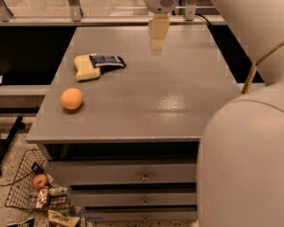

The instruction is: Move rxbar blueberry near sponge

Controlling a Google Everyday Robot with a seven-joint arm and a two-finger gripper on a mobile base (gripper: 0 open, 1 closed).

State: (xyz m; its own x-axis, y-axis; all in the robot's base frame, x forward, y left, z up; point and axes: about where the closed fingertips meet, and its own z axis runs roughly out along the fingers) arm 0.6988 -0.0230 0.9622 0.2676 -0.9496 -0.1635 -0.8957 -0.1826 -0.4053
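Observation:
The rxbar blueberry (107, 61) lies on the grey table (170, 98), its left end resting on top of the pale yellow sponge (86, 67) at the table's back left. My gripper (158, 37) hangs above the far middle of the table, well to the right of the bar and lifted off the surface, holding nothing.
A round orange fruit (72, 99) sits near the table's left front edge. My arm's large white body (246, 164) fills the right foreground. A wire basket (35, 193) with an apple and wrappers is on the floor at the lower left. A glass rail runs behind the table.

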